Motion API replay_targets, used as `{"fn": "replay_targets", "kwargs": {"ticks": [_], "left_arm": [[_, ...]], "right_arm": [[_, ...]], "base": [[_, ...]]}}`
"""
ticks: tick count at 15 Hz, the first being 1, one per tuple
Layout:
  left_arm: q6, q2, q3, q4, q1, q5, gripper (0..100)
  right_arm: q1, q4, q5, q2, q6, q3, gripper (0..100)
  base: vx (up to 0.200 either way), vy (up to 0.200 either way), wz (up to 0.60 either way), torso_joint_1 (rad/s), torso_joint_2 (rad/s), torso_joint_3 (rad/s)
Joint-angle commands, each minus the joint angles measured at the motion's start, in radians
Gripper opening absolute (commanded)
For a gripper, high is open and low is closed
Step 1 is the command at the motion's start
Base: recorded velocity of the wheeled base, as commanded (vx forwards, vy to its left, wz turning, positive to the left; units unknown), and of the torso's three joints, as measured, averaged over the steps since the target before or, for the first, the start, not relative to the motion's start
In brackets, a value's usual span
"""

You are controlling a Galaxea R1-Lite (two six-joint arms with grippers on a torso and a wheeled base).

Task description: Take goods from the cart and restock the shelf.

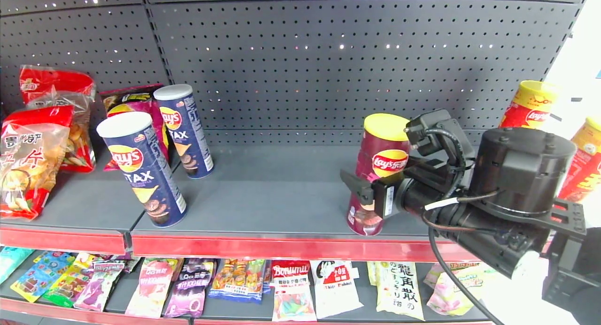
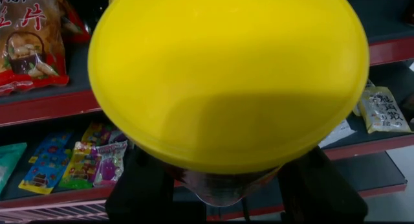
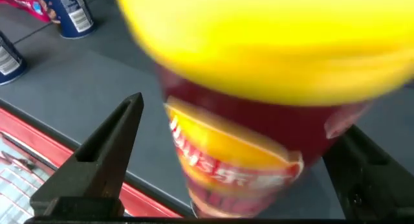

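Two tall blue chip cans (image 1: 141,167) are standing on the left part of the grey shelf (image 1: 281,189), one nearer the front edge and one farther back. Crinkled snack bags (image 1: 28,160) are leaning just beside them at the far left. Red-and-yellow cans (image 1: 530,104) are standing at the far right, partly hidden behind the right arm. Flat candy packets (image 1: 291,287) are lying in a row on the lower shelf, beneath the red front strip (image 1: 281,247). A maroon can (image 1: 382,165) with a yellow lid is standing upright close to the front edge, right of centre and well apart from the blue cans. The right gripper (image 3: 239,123) is sitting level with this can's middle, coming in from the right, with its jaws spread to either side of the can. In the right wrist view a sliver of shelf is showing between one finger (image 3: 103,159) and the can's wall, so this gripper is standing released, not clamped. The left gripper (image 2: 226,185) is grasping a second can (image 2: 226,75), whose broad yellow lid is facing the wrist camera. Its dark fingers are flanking the body below the lid, in front of the shelf edges.
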Motion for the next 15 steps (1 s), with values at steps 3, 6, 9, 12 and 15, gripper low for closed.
{"fn": "replay_targets", "kwargs": {"ticks": [3,6,9,12,15], "left_arm": [[0.0,0.005,0.0,-0.001,-0.001,-0.001,0],[0.0,0.007,0.006,-0.001,-0.001,-0.002,0],[0.0,0.01,0.015,-0.003,-0.003,-0.011,0],[0.0,0.005,0.017,-0.004,-0.004,-0.022,0],[0.0,0.015,0.015,-0.006,-0.004,-0.057,0]], "right_arm": [[0.002,-0.002,-0.001,-0.127,0.0,0.142,100],[0.002,0.0,0.004,-0.24,-0.005,0.246,100],[0.028,0.004,0.016,-0.389,-0.022,0.406,100],[-0.092,0.056,0.037,-0.598,-0.109,0.481,100],[-0.454,0.306,0.249,-0.854,-0.115,0.476,100]], "base": [[0.0,0.0,0.0,0.0,0.0,0.0],[0.0,0.0,0.0,0.0,0.0,0.0],[0.0,0.0,0.0,0.0,0.0,0.0],[0.0,0.0,0.0,0.0,0.0,0.0],[0.0,0.0,0.0,0.0,0.0,0.0]]}}
